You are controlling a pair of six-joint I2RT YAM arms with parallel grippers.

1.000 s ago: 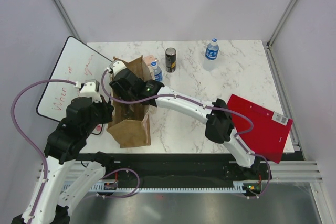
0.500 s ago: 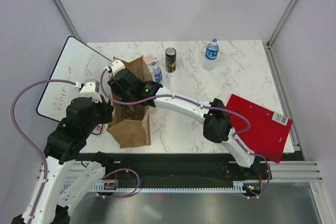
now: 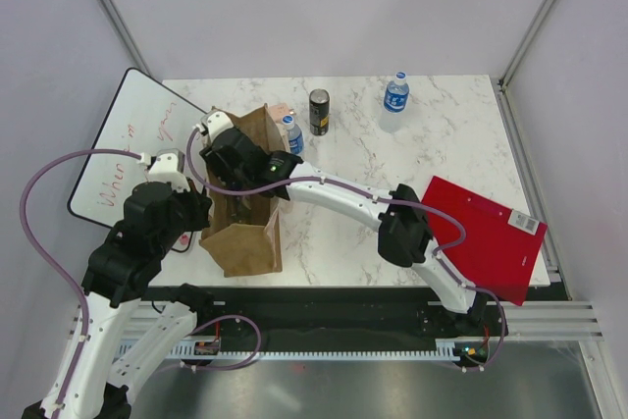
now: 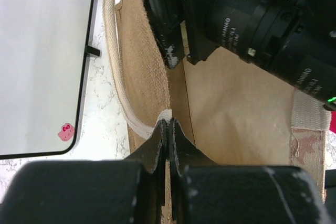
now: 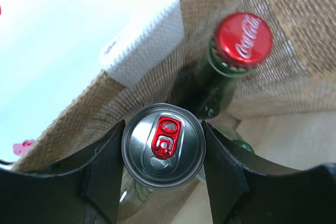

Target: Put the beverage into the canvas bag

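Note:
The tan canvas bag [image 3: 247,242] stands upright at the table's near left. My left gripper [image 4: 168,125] is shut on its rim where the white handle strap [image 4: 116,72] joins, pinching the cloth. Inside the bag's mouth, my right gripper [image 5: 163,148] is shut on a silver beverage can [image 5: 163,146] with a red pull tab, one finger on each side. Just behind the can, a green glass bottle with a red Coca-Cola cap [image 5: 244,39] stands against the woven bag wall [image 5: 299,35]. From above, the right wrist [image 3: 240,166] hides the can.
A small blue-capped bottle [image 3: 292,132] stands beside the bag's far corner. A dark can [image 3: 319,112] and a water bottle [image 3: 395,95] stand at the back. A red clipboard [image 3: 491,237] lies at the right edge, a whiteboard [image 3: 123,149] at the left.
The right wrist has shifted slightly over the bag's mouth. The left arm and the bag have stayed put.

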